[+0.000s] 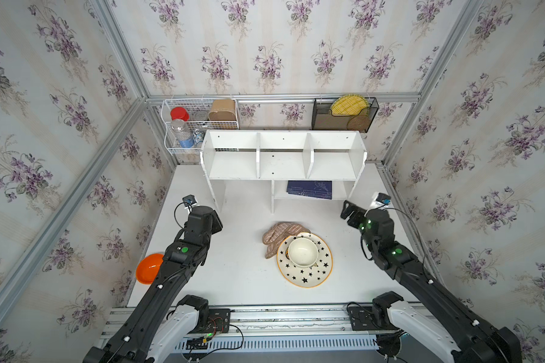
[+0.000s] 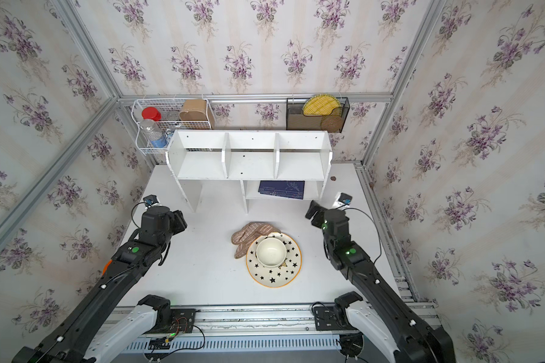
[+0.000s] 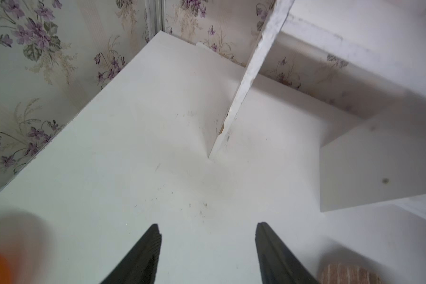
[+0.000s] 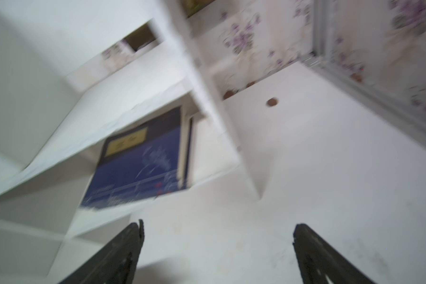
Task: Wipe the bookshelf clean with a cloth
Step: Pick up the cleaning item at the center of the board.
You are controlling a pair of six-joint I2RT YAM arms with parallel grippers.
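Two empty grippers hung over the white table (image 1: 233,267): the left gripper (image 3: 208,225) held its jaws moderately apart, the right gripper (image 4: 218,225) spread wide, neither touching anything. Between them the cloth (image 1: 279,234) lay bunched against the star-patterned plate (image 1: 309,276), near the bookshelf (image 1: 282,157)

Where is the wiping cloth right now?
In both top views the cloth lies crumpled on the table against the star plate, on its far left side, before the bookshelf.
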